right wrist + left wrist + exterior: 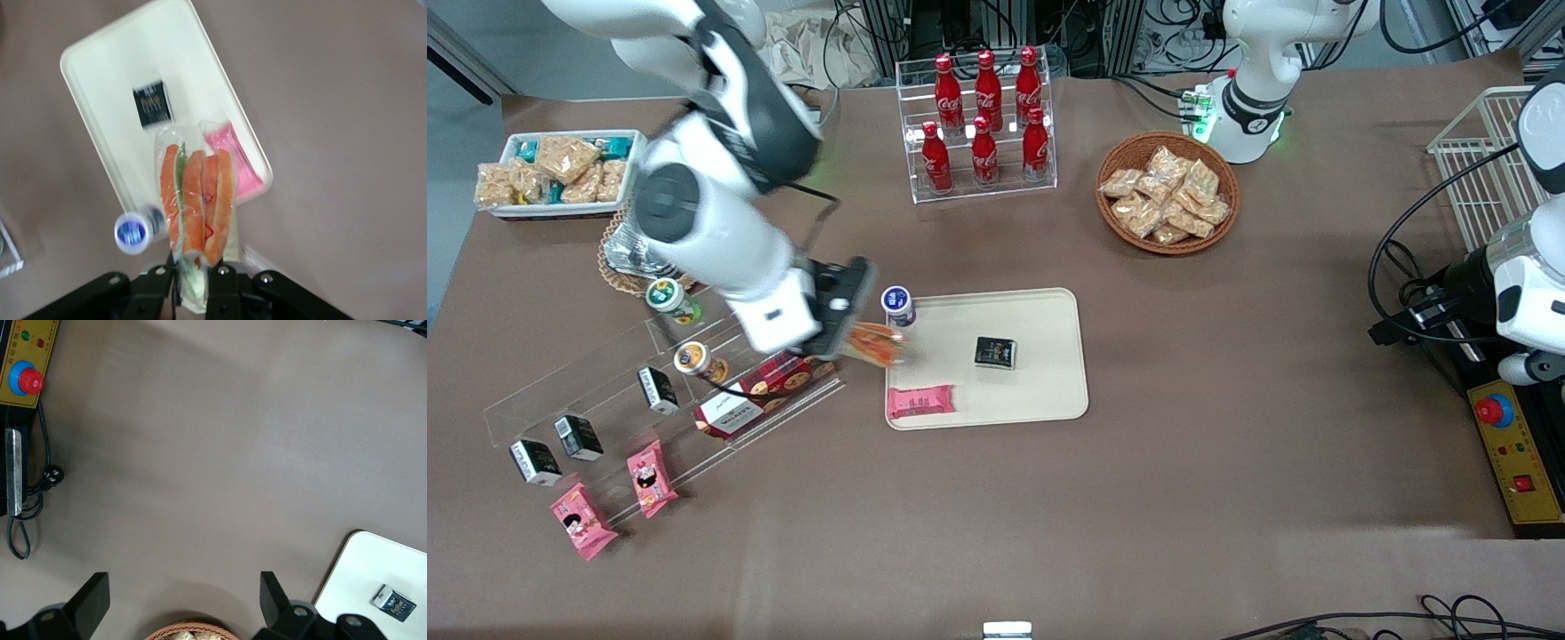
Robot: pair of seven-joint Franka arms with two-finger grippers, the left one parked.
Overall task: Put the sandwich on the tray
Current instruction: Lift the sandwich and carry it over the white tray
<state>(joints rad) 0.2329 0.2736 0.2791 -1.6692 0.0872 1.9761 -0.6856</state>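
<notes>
Tool pinches the sandwich by one wrapped end, held above the tray edge nearest the working arm. Risk — release here drops it onto the cup or pink packet.

**Bystanders around the cola rack**

We take the clear rack of red cola bottles as our marker. Beside it, toward the parked arm's end, we see a wicker basket of beige snack bags. Toward the working arm's end sits a small white tray of snacks. Nearer the front camera than the rack we find a blue-lidded cup, a small black box and a pink snack packet. Nearer still, toward the working arm's end, a clear stepped shelf carries cups, black cartons and pink packets.
</notes>
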